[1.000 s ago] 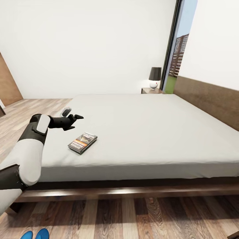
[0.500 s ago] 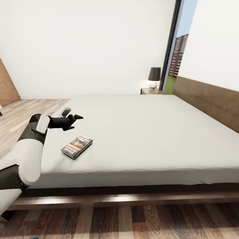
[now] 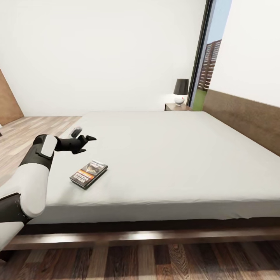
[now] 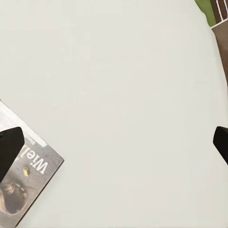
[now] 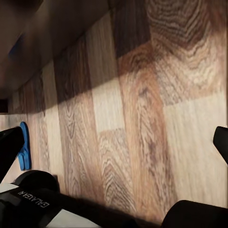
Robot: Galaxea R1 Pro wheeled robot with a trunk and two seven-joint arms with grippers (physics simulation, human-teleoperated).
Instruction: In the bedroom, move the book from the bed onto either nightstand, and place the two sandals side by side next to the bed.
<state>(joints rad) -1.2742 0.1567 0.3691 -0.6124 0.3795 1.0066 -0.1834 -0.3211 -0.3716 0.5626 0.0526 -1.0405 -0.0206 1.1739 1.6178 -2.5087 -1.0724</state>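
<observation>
Book (image 3: 89,174) on bed (image 3: 175,155), near-left corner; nightstand (image 3: 177,106) behind bed.

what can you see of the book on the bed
The book is a thin paperback with a dark grey cover, a greyish picture and white and orange title lettering. It lies flat and closed, face up, on the light-grey mattress near the bed's foot corner, turned at an angle to the edge. Nothing but the mattress touches it; the left gripper hovers open just beyond it.

White walls (image 3: 97,50) enclose a wood-plank floor (image 3: 155,262); a tall black-framed window (image 3: 206,58) shows daylight, a brown slatted fence and grass, and a brown wooden door (image 3: 8,99) stands at the left edge
</observation>
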